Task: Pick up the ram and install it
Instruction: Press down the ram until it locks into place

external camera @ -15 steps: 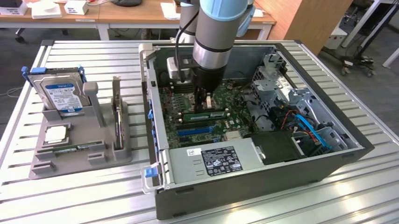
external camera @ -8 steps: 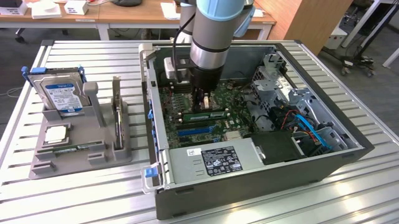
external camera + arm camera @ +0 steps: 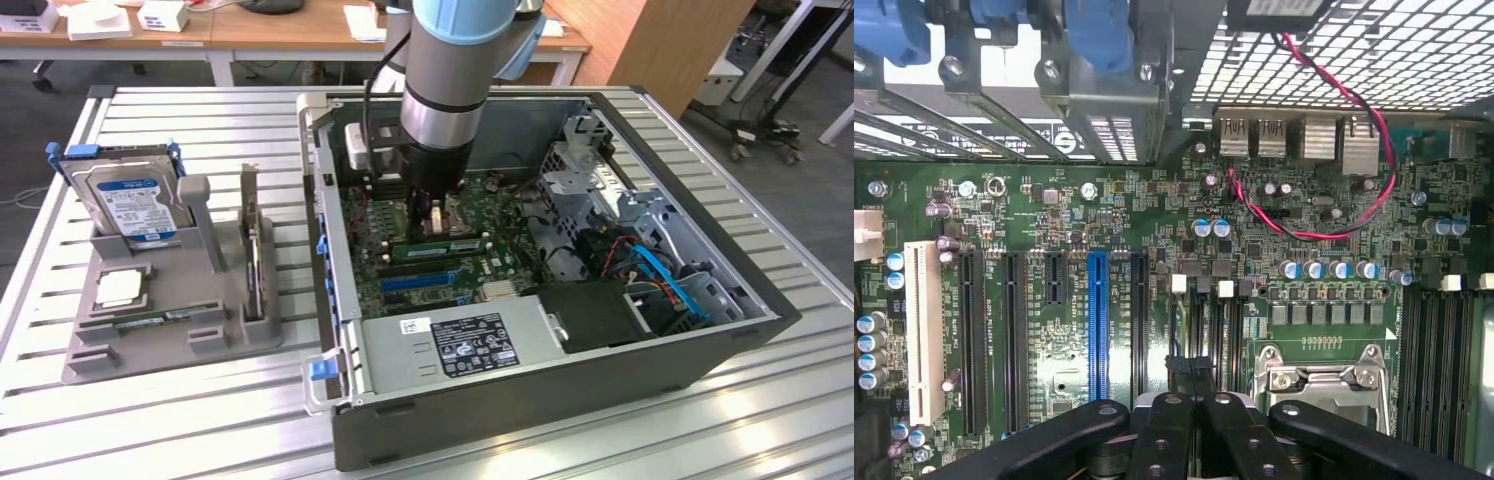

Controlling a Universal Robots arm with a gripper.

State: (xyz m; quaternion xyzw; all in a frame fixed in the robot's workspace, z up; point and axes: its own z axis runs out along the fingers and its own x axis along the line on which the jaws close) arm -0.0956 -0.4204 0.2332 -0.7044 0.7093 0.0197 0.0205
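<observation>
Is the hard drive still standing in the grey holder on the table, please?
Yes, the hard drive stands upright in the grey holder, on the exterior view's left of the computer case.

Green ram point(image 3: 442, 246) standing in slot on motherboard inside case.

The gripper point(image 3: 1194, 420) hangs above the green motherboard point(image 3: 1154, 220) with jaws closed together. Beneath lie the blue expansion slot point(image 3: 1097, 325), the white slot point(image 3: 925, 330) and the metal CPU socket point(image 3: 1324, 375). A red-black cable point(image 3: 1334, 150) crosses the rear ports point(image 3: 1299, 135).
</observation>
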